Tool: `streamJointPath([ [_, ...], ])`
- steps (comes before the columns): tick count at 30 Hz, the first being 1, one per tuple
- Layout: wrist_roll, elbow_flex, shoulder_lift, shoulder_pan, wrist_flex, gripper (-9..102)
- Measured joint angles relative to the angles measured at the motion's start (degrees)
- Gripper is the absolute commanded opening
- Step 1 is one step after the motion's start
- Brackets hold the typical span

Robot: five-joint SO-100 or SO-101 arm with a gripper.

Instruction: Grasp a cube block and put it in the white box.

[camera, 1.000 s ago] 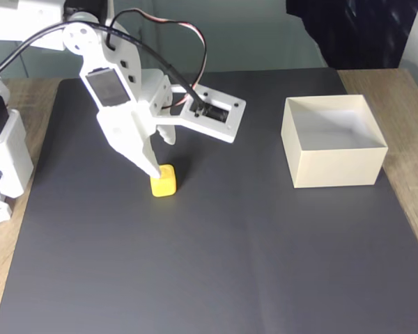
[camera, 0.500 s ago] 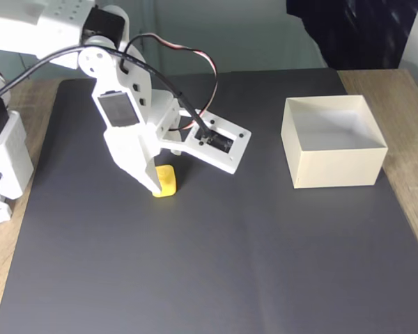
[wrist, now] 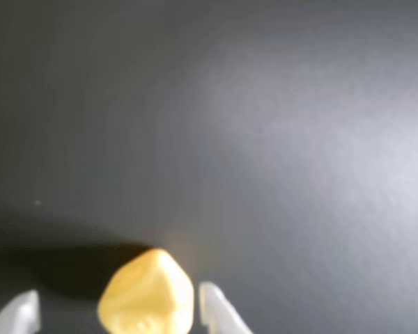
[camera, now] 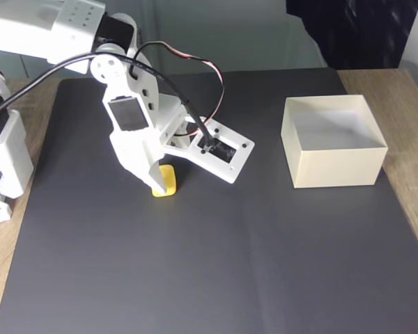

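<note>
On the dark mat at left of the fixed view, the cube block (camera: 166, 182) sits well apart from the white box (camera: 333, 167). Gripper (wrist: 118, 313) straddles it, fingers (wrist: 216, 309) spread either side, not clamped yet. Best: drop squarely, close on flat faces, since the cube looks corner-on in the wrist view. Versus earlier, the arm has come forward and now covers more of the cube.

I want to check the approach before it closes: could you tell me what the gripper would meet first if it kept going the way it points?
The gripper points down at the mat, fingers either side of the cube. It would probably meet the mat first, though depth is unclear.
</note>
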State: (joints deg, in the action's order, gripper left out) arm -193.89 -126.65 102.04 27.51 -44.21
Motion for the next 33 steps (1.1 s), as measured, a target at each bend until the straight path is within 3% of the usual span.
streamJointPath([
  [14, -0.5, -0.8, 0.3, -1.8, -0.4, 38],
  [33, -7.5, -1.5, 0.4, 0.7, -1.9, 32],
])
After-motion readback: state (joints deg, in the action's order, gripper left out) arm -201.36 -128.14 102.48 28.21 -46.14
